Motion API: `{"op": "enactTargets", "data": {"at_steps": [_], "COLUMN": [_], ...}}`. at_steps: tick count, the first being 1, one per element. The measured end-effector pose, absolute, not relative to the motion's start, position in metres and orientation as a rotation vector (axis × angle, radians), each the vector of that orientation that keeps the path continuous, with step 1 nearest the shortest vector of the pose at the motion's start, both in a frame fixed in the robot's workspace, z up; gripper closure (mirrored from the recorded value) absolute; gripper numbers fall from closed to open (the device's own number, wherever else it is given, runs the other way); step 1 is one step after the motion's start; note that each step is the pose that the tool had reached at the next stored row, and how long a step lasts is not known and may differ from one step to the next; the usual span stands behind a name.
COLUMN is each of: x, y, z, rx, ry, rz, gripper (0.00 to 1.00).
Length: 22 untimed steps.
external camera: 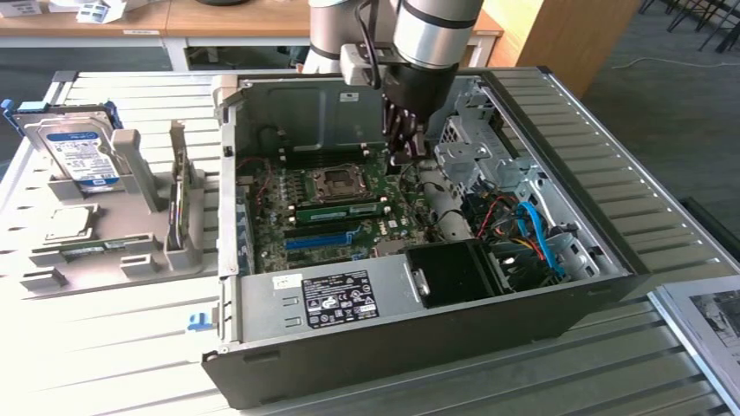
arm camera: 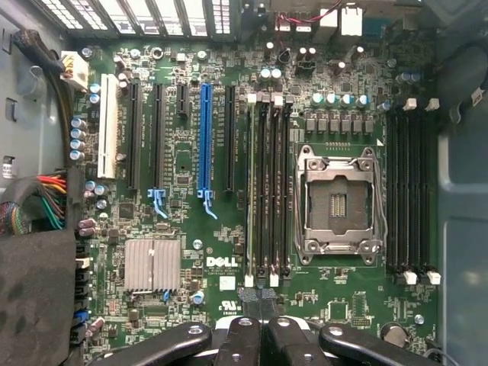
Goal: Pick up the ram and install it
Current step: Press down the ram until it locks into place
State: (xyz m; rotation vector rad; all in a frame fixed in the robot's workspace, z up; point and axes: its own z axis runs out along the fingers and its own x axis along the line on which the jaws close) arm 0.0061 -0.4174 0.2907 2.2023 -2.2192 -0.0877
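Wrist view, ram [arm camera: 250,191] seated on motherboard [arm camera: 179,164], shut jaws near ram's end

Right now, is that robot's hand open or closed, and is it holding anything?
Hand: closed, holding nothing that can be seen, poised over the motherboard.

The computer case [external camera: 335,108] is showing dull grey sheet metal. The motherboard [arm camera: 191,252] is gleaming glossy green, its heatsink [arm camera: 152,264] looking finned, brushed metal and its blue slot [arm camera: 206,137] smooth plastic. The gripper [arm camera: 258,305] is looking matt black, the counter [external camera: 116,373] ribbed, pale and matt.
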Motion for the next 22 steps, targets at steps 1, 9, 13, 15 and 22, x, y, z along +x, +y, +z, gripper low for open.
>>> {"op": "enactTargets", "data": {"at_steps": [1,9,13,15,22], "x": [0.006,0.006,0.006,0.006,0.006], "y": [-0.417,-0.417,-0.417,-0.417,-0.417], "z": [0.290,0.284,0.279,0.277,0.270], "rx": [2.202,2.202,2.202,2.202,2.202], "ry": [-2.219,-2.219,-2.219,-2.219,-2.219], "rz": [-0.088,-0.088,-0.088,-0.088,-0.088], "gripper": [0.90,0.90,0.90,0.90,0.90]}}
